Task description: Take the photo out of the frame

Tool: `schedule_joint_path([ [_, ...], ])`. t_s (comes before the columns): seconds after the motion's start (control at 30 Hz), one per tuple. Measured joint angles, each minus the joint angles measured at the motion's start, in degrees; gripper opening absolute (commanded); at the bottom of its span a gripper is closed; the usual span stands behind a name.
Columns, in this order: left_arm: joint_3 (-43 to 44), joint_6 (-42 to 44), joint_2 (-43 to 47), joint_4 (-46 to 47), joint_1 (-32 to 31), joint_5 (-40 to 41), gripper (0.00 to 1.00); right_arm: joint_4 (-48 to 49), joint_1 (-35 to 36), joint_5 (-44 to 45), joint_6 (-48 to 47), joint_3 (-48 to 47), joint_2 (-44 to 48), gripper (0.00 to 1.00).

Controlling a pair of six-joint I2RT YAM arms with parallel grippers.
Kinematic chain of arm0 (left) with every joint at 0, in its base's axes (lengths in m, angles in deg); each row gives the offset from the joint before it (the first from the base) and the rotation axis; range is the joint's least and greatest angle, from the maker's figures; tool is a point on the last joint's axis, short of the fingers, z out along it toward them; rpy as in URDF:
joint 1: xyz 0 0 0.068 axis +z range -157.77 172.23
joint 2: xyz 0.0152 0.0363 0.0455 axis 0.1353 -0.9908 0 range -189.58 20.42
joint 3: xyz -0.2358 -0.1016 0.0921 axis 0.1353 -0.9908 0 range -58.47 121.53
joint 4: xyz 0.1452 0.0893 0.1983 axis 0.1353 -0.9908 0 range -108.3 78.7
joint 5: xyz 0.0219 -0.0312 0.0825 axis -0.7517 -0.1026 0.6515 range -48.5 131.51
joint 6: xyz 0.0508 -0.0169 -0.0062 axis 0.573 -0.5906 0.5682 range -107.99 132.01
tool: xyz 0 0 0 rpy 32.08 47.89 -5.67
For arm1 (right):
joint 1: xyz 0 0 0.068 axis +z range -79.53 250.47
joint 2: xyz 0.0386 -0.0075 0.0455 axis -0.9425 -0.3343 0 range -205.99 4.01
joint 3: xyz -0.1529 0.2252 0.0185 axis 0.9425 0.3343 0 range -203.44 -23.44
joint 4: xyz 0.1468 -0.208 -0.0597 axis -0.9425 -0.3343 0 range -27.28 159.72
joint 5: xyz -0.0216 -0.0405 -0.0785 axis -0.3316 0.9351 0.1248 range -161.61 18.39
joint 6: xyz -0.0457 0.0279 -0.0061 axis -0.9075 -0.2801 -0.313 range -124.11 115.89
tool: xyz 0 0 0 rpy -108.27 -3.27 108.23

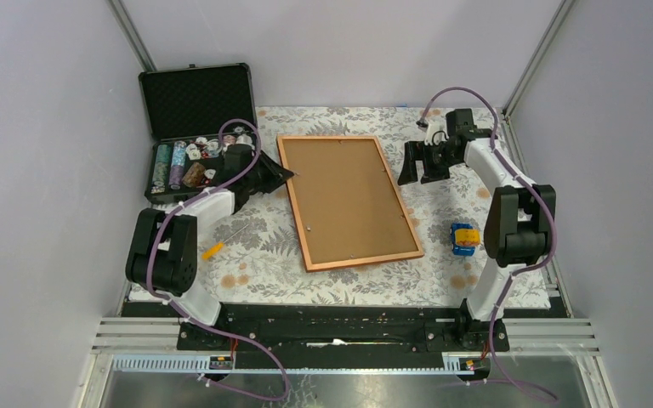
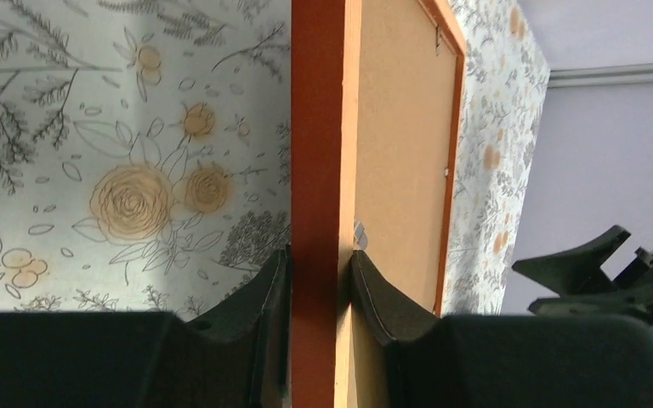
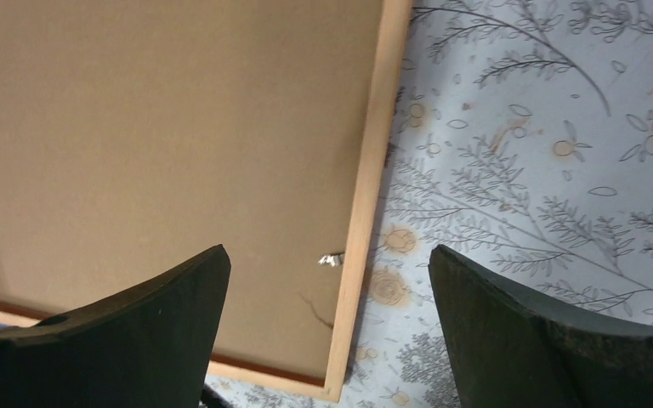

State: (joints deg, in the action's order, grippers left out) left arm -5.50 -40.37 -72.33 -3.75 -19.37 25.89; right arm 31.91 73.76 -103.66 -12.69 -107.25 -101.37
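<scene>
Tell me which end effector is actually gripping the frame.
The left end effector: it pinches a long edge of the orange-red frame. The right end effector is open above the opposite edge, holding nothing.

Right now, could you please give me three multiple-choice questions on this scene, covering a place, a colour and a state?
1. Where is the black case? A far left; B near right; C centre.
2. What colour is the frame back? A white; B brown; C blue.
3. The left gripper is: A open; B hidden; C shut on the frame edge.
Answers: A, it sits at the far-left corner; B, bare brown board faces up; C, it clamps the edge from both sides.
</scene>
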Motion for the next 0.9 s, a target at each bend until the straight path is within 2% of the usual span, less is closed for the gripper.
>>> schedule_joint_path([
  [0.2,-1.9,0.4,-2.1,3.1,-0.1,-0.8,0.00,3.0,-0.1,3.5,0.5,-0.3,-4.7,0.88],
  [0.23,-2.0,0.6,-2.7,3.7,-0.1,-0.8,0.04,3.5,-0.1,4.2,0.5,-0.3,-5.6,0.87],
  [0.27,-2.1,0.9,-3.2,4.0,-0.1,-0.8,0.19,4.0,-0.1,4.8,0.5,-0.3,-6.5,0.86],
  [0.3,-2.2,1.4,-4.0,4.2,-0.1,-0.8,0.27,4.4,-0.1,5.4,0.7,-0.3,-7.4,0.85],
  [0.53,-4.5,3.8,-4.9,4.1,-0.1,-0.7,0.35,5.9,-0.1,7.2,0.9,-0.3,-10.3,0.80],
  [0.57,-4.6,4.3,-5.0,3.8,-0.1,-0.7,0.43,6.2,-0.1,7.4,0.9,-0.3,-10.5,0.79],
  [0.63,-4.6,5.3,-5.5,3.2,-0.1,-0.7,0.68,7.0,-0.1,7.5,0.9,-0.3,-10.7,0.78],
  [0.77,-4.6,7.6,-6.6,2.3,-0.2,-1.7,0.98,8.0,-0.1,7.6,0.9,-0.1,-11.1,0.76],
  [0.9,-4.4,10.3,-6.1,1.9,-0.3,-3.9,0.99,8.5,0.0,8.6,0.7,0.1,-11.7,0.72],
])
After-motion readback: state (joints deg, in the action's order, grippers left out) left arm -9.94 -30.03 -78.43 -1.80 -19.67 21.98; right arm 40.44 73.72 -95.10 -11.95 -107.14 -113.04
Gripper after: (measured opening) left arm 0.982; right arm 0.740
